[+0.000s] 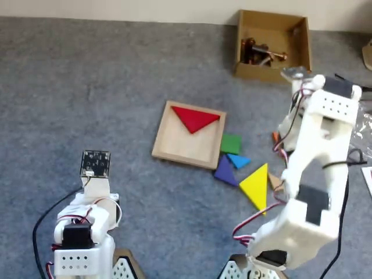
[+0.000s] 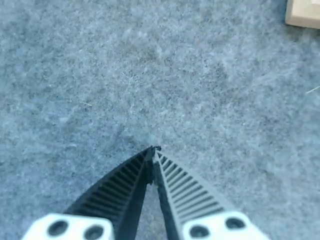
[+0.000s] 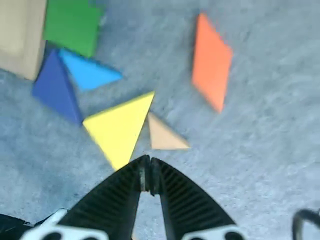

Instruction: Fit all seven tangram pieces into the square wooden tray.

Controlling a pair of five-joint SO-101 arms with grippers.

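The square wooden tray (image 1: 174, 142) lies mid-table with a red triangle (image 1: 195, 118) inside it. Just off the tray's side lie a green square (image 3: 72, 25), a light blue triangle (image 3: 87, 72) and a dark blue triangle (image 3: 54, 87). Farther out are a yellow triangle (image 3: 120, 127), a small tan triangle (image 3: 162, 136) and an orange parallelogram (image 3: 212, 61). My right gripper (image 3: 149, 162) is shut and empty, hovering just short of the yellow and tan triangles. My left gripper (image 2: 153, 151) is shut and empty over bare carpet, with a tray corner (image 2: 304, 12) far off.
A cardboard box (image 1: 272, 45) holding small objects stands at the back right. The right arm (image 1: 317, 168) rises tall over the right side and hides part of the orange piece. The left arm (image 1: 87, 232) sits low at the front left. Grey carpet covers the table.
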